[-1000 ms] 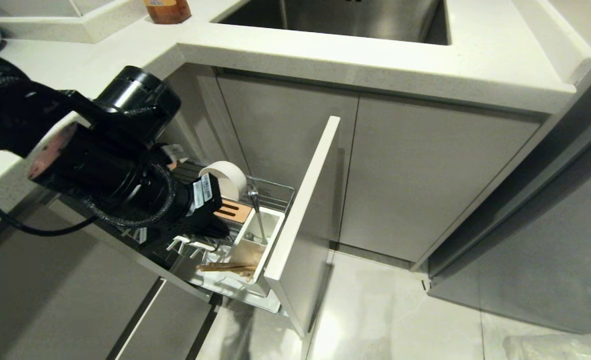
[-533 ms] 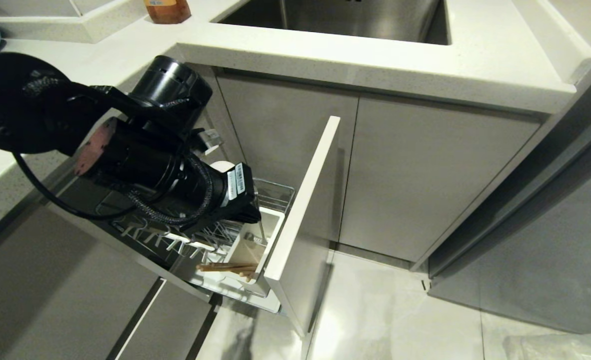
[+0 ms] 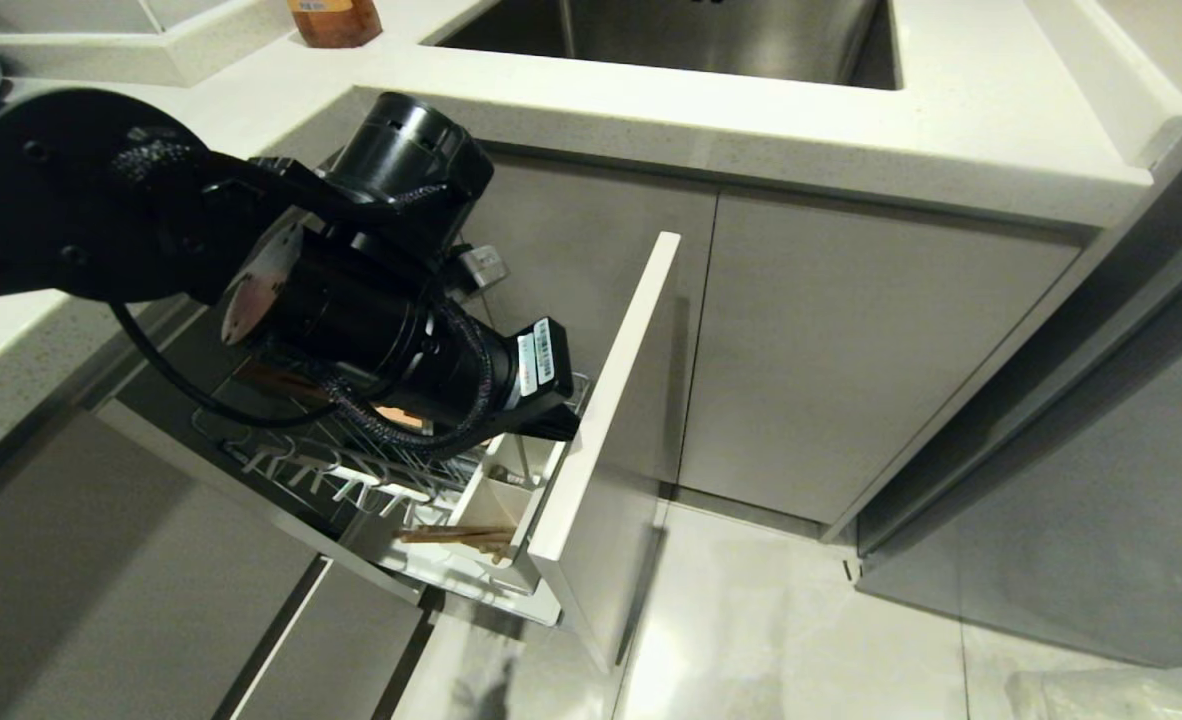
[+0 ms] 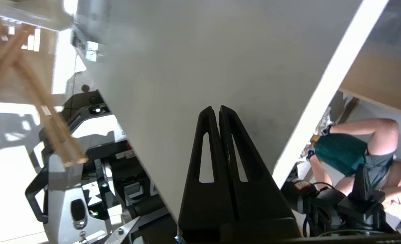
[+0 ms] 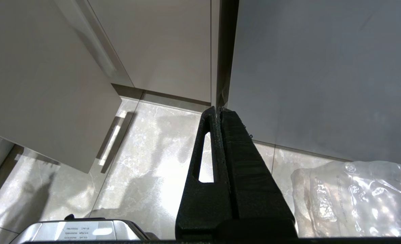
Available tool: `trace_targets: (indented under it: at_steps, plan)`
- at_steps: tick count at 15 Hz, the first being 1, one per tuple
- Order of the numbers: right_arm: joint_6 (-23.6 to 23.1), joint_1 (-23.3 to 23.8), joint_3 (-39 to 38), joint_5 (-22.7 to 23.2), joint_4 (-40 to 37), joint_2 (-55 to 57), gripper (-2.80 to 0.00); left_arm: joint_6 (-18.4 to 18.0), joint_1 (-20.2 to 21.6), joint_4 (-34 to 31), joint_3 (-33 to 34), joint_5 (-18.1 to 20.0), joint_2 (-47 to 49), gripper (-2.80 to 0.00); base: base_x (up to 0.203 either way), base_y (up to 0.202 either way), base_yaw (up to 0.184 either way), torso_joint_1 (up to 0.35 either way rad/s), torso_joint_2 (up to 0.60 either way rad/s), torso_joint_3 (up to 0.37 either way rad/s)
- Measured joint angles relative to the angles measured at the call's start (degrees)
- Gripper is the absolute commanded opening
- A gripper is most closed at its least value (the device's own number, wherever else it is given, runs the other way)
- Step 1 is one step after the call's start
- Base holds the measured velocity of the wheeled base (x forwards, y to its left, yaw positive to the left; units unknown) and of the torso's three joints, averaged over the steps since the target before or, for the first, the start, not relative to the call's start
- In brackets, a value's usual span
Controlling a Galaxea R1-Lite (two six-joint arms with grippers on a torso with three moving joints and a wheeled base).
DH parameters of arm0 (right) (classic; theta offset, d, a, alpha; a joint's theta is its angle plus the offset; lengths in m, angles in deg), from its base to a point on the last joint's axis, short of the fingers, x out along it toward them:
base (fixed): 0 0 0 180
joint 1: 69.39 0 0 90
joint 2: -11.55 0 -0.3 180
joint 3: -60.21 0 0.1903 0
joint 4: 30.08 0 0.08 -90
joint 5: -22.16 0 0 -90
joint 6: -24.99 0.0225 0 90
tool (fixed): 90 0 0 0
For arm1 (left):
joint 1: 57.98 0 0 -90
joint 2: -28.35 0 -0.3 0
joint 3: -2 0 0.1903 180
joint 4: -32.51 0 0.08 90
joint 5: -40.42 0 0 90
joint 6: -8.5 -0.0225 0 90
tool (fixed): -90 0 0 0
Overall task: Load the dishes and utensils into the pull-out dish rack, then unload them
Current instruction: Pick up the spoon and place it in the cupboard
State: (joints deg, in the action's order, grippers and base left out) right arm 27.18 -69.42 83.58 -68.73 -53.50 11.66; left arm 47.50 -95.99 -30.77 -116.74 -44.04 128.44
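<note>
1. The left gripper (image 4: pixel 219 110) is hovering over the pull-out dish rack (image 3: pixel 541 385), right beside the inner face of the tall pale-grey front panel (image 3: pixel 606 400); its jaws are pressed together and holding nothing; the risk, as I judge it, is that the closed tips are going to knock the panel or the wire rail, nudging the drawer on its runners.

2. The chopsticks (image 3: pixel 456 537) are lying in the near compartment of the white utensil box (image 3: pixel 503 500), their ends sticking out over its rim; with the jaws shut, any descent onto them is likely to push them deeper or flip them out onto the floor rather than grasp them; the jaws would need to part first.

3. The arm's bulky body is hiding most of the rack in the head view; the bowl and the plate are not showing, so I cannot tell where they are sitting; a blind sweep across the pegs could be tipping something unseen.

4. The wooden block (image 3: pixel 396 415) is peeking out from beneath the arm's cable; that cable is hanging near the white pegs (image 3: pixel 351 487) and could be snagging on them.

5. The right gripper (image 5: pixel 218 110) is parked low over the floor, jaws closed and empty, well apart from the rack.
</note>
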Motion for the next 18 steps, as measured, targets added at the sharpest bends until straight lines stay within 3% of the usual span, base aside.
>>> trace_targets:
  at_steps: [12,18]
  plan:
    - [0.00,0.00,0.00,-0.01,-0.01,0.00,-2.80,0.22,-5.02,-0.18,-5.24,0.02,4.11,-2.80,0.000,0.000,0.000,0.000,0.00,0.000]
    - [0.00,0.00,0.00,-0.01,0.00,0.00,-2.80,0.22,-5.30,-0.20,-5.61,-0.93,4.82,-2.80,0.000,0.000,0.000,0.000,0.00,0.000]
